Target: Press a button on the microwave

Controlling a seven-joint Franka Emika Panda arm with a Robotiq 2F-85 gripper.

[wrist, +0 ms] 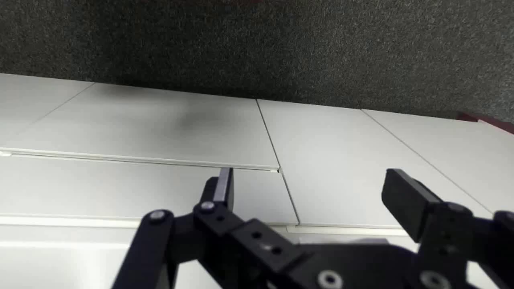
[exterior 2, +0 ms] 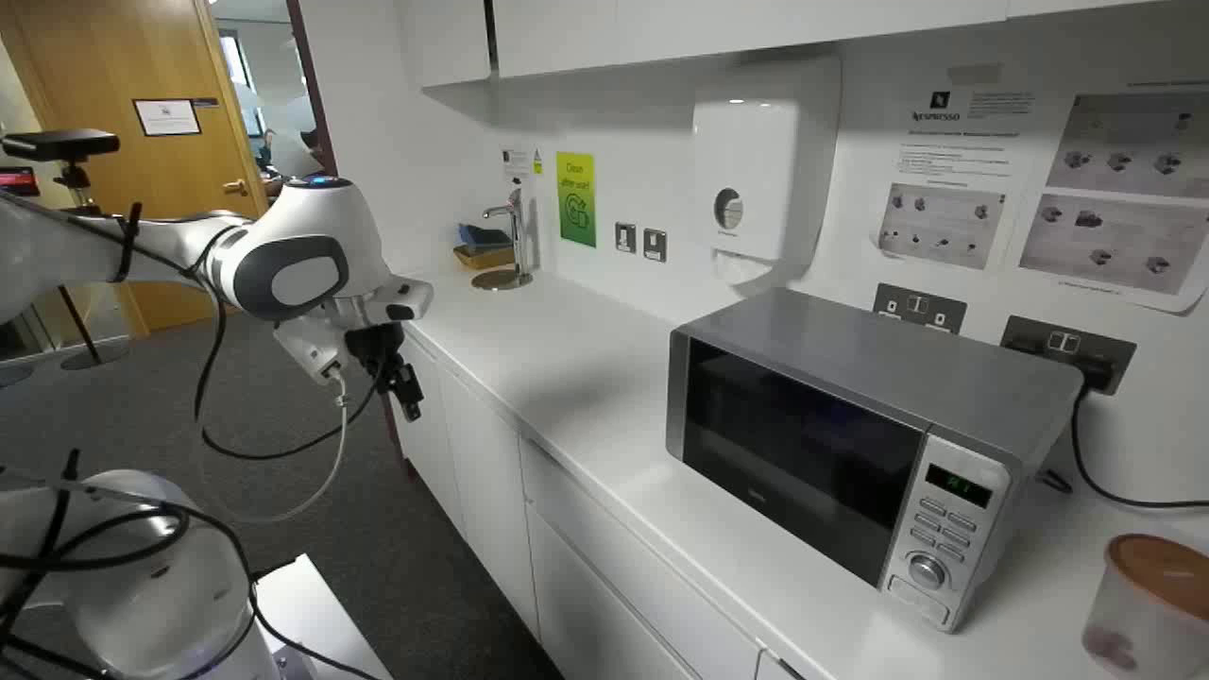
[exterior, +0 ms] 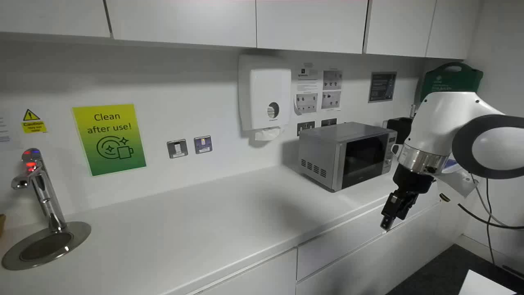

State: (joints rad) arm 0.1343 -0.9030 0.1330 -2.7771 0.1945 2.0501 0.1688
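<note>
1. Worktop (exterior 2: 600, 340), white: carries the microwave (exterior 2: 831, 416), set near wall sockets (exterior 2: 1063, 342), presumably for power.
2. Buttons (exterior 2: 956, 536): facing outward, likely for reach.
3. Jaws: spread, holding nothing, well apart from microwave; closing probably suits pressing.

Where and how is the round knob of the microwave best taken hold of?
Probably by the two side edges of the knob, the open tool coming straight at the front of the microwave. The knob is round, faces outward and seems to protrude; small buttons sit above it and a wide panel below, so its sides look freer.
</note>
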